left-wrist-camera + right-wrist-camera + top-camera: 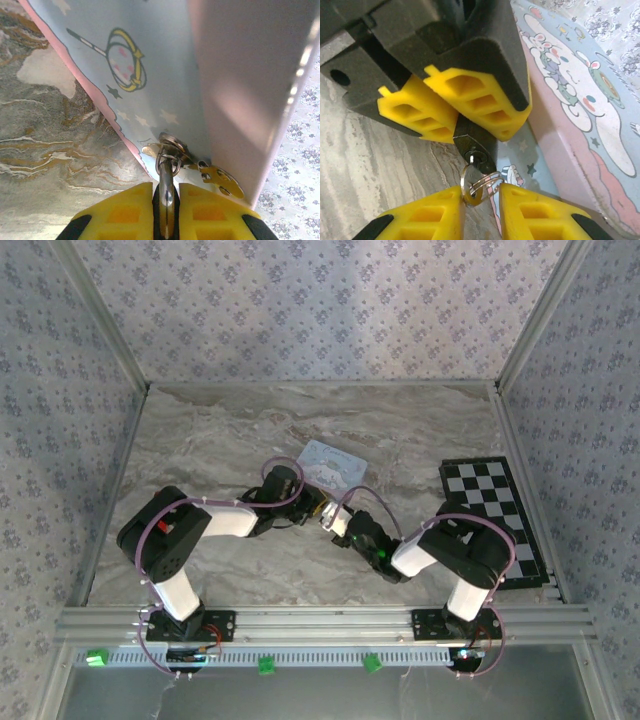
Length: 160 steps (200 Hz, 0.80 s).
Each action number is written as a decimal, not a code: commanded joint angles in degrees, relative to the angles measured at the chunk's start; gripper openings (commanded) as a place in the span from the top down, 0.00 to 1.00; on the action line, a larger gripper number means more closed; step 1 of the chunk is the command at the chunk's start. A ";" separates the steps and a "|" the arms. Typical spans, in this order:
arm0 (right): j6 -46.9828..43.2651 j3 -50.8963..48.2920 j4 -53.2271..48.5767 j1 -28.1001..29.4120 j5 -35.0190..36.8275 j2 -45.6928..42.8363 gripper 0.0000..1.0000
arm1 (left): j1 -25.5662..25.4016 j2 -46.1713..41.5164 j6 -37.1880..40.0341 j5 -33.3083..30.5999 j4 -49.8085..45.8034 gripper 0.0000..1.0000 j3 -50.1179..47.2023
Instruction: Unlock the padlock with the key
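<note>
- Yellow fingers (420, 220) of the right gripper (481, 205) are closest, one on each side of the key ring (487, 180). I cannot tell if they are squeezing it or just sitting beside it.
- The padlock (472, 142) is small and dark. It hangs just above the middle of the table (220, 440), just beside the near side of the pale blue tin (580, 100).
- The key (479, 161) looks like it is already poking into the keyhole.
- The left gripper (475, 134) has its jaws clenched on the padlock's body. The loop on top is hidden between them.
- I think the job now is to turn the key. The right fingers should pinch the flat head of the key, not the loose ring. Then they should twist it straight around, with no tugging sideways.
- The left gripper should hold tight so the padlock does not spin too.
- A checkered board (490, 510) lies at the table's right edge, well apart.
</note>
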 commanded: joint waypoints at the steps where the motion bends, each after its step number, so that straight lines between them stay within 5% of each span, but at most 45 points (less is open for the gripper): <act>1: 0.10 0.38 1.74 0.50 1.73 -1.21 0.75 | -0.05 0.48 0.55 1.16 0.76 1.00 0.55; 119: 0.65 1.95 1.79 2.60 3.63 0.49 0.79 | -0.14 1.30 0.29 1.42 1.44 1.00 0.57; 160: 1.14 3.04 -0.02 2.45 3.74 0.66 0.87 | -0.16 1.02 0.32 1.39 1.41 1.00 0.40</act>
